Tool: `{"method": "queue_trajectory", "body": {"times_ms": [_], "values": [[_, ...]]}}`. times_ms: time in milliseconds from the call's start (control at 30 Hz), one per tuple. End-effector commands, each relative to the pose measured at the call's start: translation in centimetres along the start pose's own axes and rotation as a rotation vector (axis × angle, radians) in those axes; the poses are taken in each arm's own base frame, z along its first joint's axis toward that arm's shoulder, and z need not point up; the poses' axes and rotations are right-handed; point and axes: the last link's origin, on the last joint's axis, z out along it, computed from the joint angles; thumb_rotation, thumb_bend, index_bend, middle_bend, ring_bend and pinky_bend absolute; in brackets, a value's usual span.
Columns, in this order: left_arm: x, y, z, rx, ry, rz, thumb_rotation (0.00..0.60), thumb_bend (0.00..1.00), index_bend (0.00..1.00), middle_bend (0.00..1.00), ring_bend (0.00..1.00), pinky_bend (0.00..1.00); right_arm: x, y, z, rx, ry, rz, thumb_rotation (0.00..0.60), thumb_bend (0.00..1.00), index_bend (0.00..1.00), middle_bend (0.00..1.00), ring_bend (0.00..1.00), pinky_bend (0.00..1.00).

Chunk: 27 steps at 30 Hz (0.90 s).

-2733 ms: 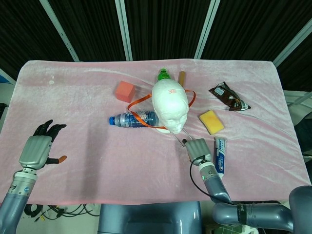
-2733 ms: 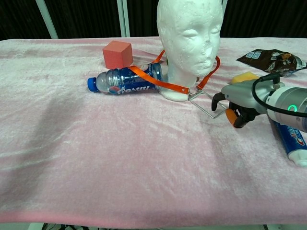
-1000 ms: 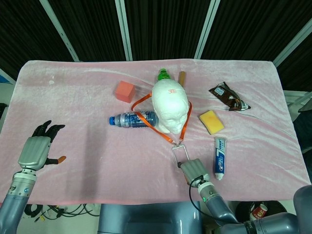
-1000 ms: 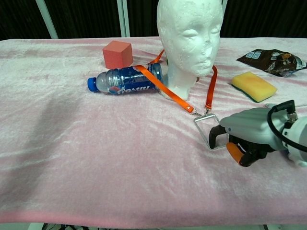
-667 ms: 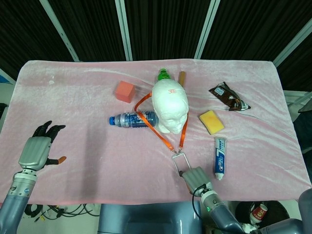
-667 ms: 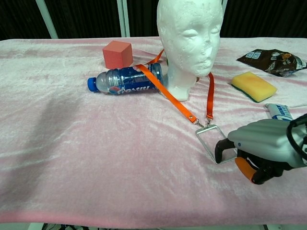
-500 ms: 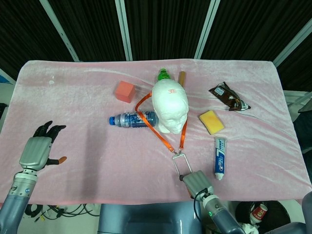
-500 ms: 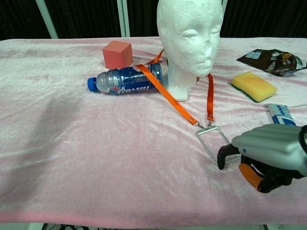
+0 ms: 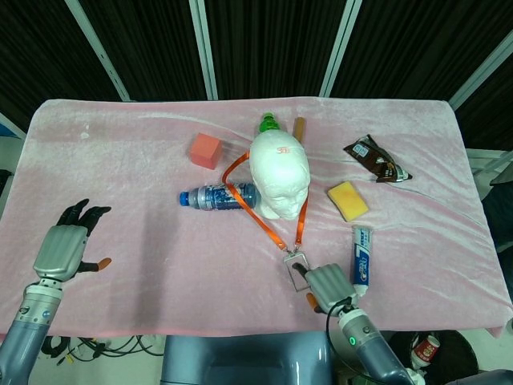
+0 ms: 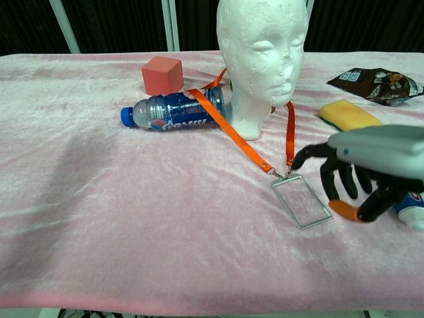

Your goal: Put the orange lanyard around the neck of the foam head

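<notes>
The right hand [image 10: 361, 179] has just let go of the badge holder [image 10: 301, 201]. A moment earlier its fingers were closed on the holder's lower corner, drawing it toward the bottom of the frame; now the holder lies flat on the pink tabletop [image 10: 132, 218], and the hand has lifted and shifted to the right of it, touching nothing.

The lanyard [image 10: 233, 137] runs in two orange straps from the holder's clip up to the foam head [image 10: 262, 46] at upper centre. In the head view the straps [image 9: 264, 220] pass either side of the head [image 9: 279, 172] and loop behind it, so the lanyard appears to sit around the neck, and the task looks finished or very nearly so. One strap lies across a blue bottle [image 10: 173, 110] just left of the head.

The right hand hovers low at centre right of the chest view, palm down, fingers [image 10: 331, 173] spread and curled loosely downward, holding nothing. In the head view it [image 9: 327, 284] sits near the bottom edge, just right of the holder [image 9: 296, 273].

The left hand [image 9: 62, 249] rests at lower left of the head view, well apart from everything, fingers open and empty.
</notes>
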Motion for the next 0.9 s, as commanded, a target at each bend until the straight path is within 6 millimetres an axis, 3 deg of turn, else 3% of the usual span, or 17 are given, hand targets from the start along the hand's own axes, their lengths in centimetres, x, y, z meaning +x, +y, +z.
{"method": "queue_trajectory", "body": {"times_ms": [33,200,433,567,700,900], "values": [[0.0,-0.1,-0.3,-0.005,-0.005,0.009,0.600,0.05,0.14,0.19,0.00,0.09,3.7,3.5,-1.4,-0.115,0.122,0.003,0.600,0.29,0.15,0.30,0.33,0.34],[-0.2,-0.7,-2.0,-0.013,-0.013,-0.004,0.600,0.05,0.14,0.19,0.00,0.06,6.0,9.6,-5.0,-0.307,0.234,-0.004,0.600,0.23,0.14,0.21,0.25,0.22],[-1.0,-2.4,-4.8,0.008,0.024,-0.046,0.600,0.05,0.14,0.18,0.00,0.05,4.4,15.8,-10.0,-0.352,0.388,0.096,0.600,0.23,0.14,0.18,0.21,0.18],[-1.3,-3.5,-6.3,0.014,0.075,-0.057,0.600,0.05,0.13,0.18,0.00,0.05,1.8,17.7,-12.6,-0.345,0.432,0.071,0.600,0.20,0.14,0.17,0.20,0.17],[-2.0,-4.5,-7.5,0.042,0.079,-0.049,0.600,0.05,0.14,0.18,0.00,0.04,-0.2,18.3,-13.8,-0.340,0.465,0.047,0.600,0.20,0.14,0.16,0.19,0.16],[-2.0,-5.4,-8.1,0.083,0.071,0.000,0.600,0.05,0.13,0.18,0.00,0.03,-1.0,18.7,-14.7,-0.349,0.485,0.011,0.600,0.20,0.14,0.13,0.16,0.15]]}}
